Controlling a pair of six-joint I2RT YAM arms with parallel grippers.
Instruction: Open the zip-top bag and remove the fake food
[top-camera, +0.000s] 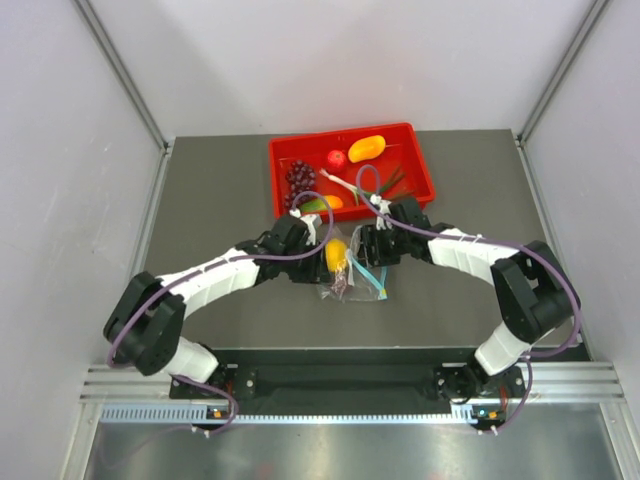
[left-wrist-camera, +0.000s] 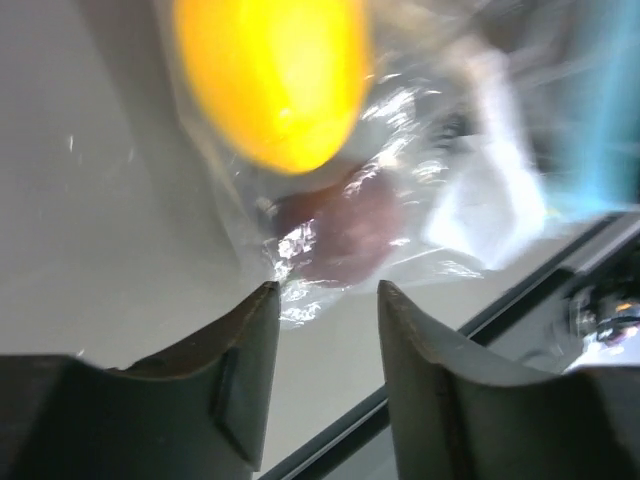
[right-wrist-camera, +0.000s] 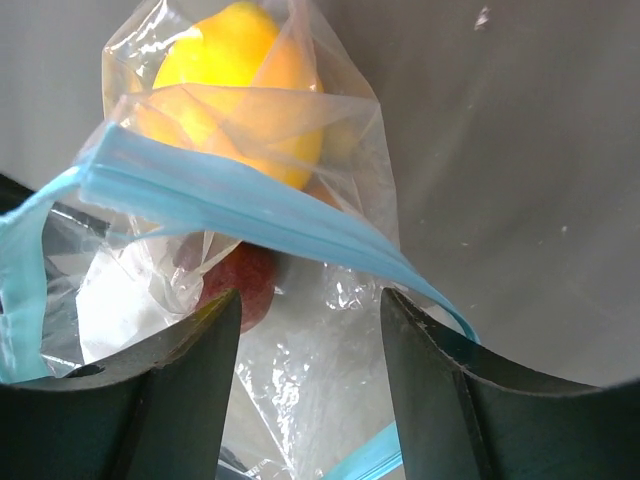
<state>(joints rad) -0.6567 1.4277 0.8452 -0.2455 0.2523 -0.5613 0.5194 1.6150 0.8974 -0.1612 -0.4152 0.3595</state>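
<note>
The zip-top bag (top-camera: 352, 278) lies on the dark table between my two grippers, its teal zip strip (right-wrist-camera: 250, 205) parted and curling. Inside are the yellow lemon (top-camera: 337, 254) and the dark maroon piece (top-camera: 343, 285). The orange-yellow mango (top-camera: 366, 148) lies in the red tray. My left gripper (top-camera: 318, 262) is open at the bag's left side; its wrist view shows the lemon (left-wrist-camera: 270, 80) and the maroon piece (left-wrist-camera: 345, 225) just beyond its tips (left-wrist-camera: 328, 290). My right gripper (top-camera: 368, 250) is open, its jaws (right-wrist-camera: 310, 300) astride clear bag plastic below the strip, near the maroon piece (right-wrist-camera: 235, 285).
A red tray (top-camera: 420, 150) stands behind the bag with a purple grape bunch (top-camera: 300, 177), a small red ball (top-camera: 337, 158) and other toy pieces. The bag's white label (left-wrist-camera: 480, 190) faces the left wrist. The table's front edge (left-wrist-camera: 540, 280) is close by.
</note>
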